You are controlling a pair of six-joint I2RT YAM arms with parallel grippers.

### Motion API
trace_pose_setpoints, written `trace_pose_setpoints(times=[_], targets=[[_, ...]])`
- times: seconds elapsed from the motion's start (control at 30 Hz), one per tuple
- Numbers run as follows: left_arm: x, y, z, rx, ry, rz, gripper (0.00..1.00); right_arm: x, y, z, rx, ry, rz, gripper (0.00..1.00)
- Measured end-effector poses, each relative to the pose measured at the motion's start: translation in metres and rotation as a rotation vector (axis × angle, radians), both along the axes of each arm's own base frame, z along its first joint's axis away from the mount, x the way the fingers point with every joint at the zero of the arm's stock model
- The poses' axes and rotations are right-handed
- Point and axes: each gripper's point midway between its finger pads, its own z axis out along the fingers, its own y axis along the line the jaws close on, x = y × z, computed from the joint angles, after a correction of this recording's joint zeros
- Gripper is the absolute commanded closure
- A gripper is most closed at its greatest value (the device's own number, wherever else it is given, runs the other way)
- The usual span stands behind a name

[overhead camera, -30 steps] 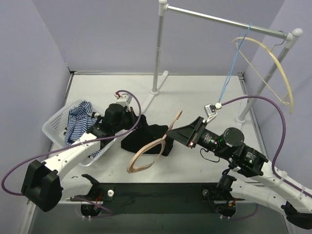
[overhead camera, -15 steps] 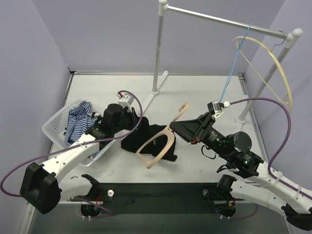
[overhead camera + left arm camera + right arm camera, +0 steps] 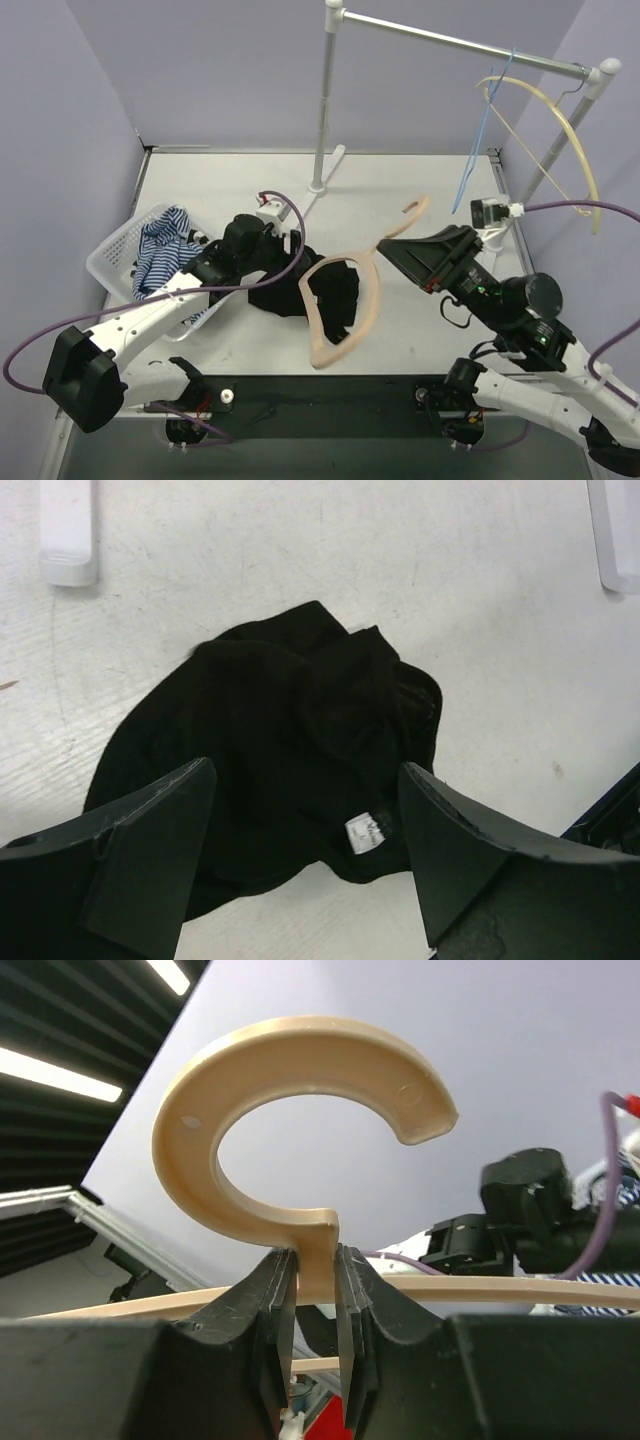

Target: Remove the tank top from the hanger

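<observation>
The black tank top [image 3: 290, 285] lies crumpled on the table; the left wrist view shows it [image 3: 290, 730] with a white label and no hanger in it. My left gripper [image 3: 284, 252] hovers well above its far edge, open, with nothing between the jaws [image 3: 305, 775]. The beige hanger [image 3: 325, 355] is raised and tilted over the garment's right side. My right gripper [image 3: 388, 248] is shut on the neck just below the hook [image 3: 300, 1070], fingers pinching it from both sides [image 3: 315, 1260].
A white basket [image 3: 105, 262] holding striped blue-and-white clothing [image 3: 160, 250] stands at the left. The clothes rack's pole [image 3: 322, 110] rises at the back, and its rail carries a second hanger [image 3: 575, 140] at the far right. White rack feet [image 3: 68, 530] lie beyond the garment.
My left gripper has opened and let go of the tank top, which stays on the table. The right gripper has lifted the hanger up and to the right, clear of the garment.
</observation>
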Motion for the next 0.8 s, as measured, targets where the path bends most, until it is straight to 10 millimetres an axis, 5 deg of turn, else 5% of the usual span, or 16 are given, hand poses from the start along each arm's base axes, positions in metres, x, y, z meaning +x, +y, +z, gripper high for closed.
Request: trace_pose_setpoints(times=[0.07, 0.2, 0.4, 0.57, 0.7, 0.73, 0.8], targets=[[-0.002, -0.009, -0.001, 0.032, 0.008, -0.025, 0.03, -0.011, -0.013, 0.013, 0.005, -0.061, -0.005, 1.00], [-0.007, -0.035, -0.012, 0.096, 0.029, -0.087, 0.03, -0.031, -0.022, 0.028, -0.020, -0.166, 0.032, 1.00], [-0.022, -0.068, -0.060, 0.258, 0.119, -0.169, 0.03, -0.049, -0.019, 0.024, -0.111, -0.241, 0.098, 1.00], [-0.026, -0.074, -0.105, 0.396, 0.196, -0.165, 0.05, -0.051, -0.018, 0.016, -0.154, -0.259, 0.105, 1.00], [-0.032, -0.066, -0.137, 0.478, 0.256, -0.141, 0.33, -0.053, -0.021, 0.013, -0.167, -0.273, 0.101, 1.00], [-0.032, -0.064, -0.144, 0.495, 0.263, -0.134, 0.60, -0.053, -0.022, 0.014, -0.168, -0.277, 0.099, 1.00], [-0.029, -0.064, -0.146, 0.501, 0.254, -0.112, 0.79, -0.054, -0.024, 0.014, -0.170, -0.283, 0.096, 1.00]])
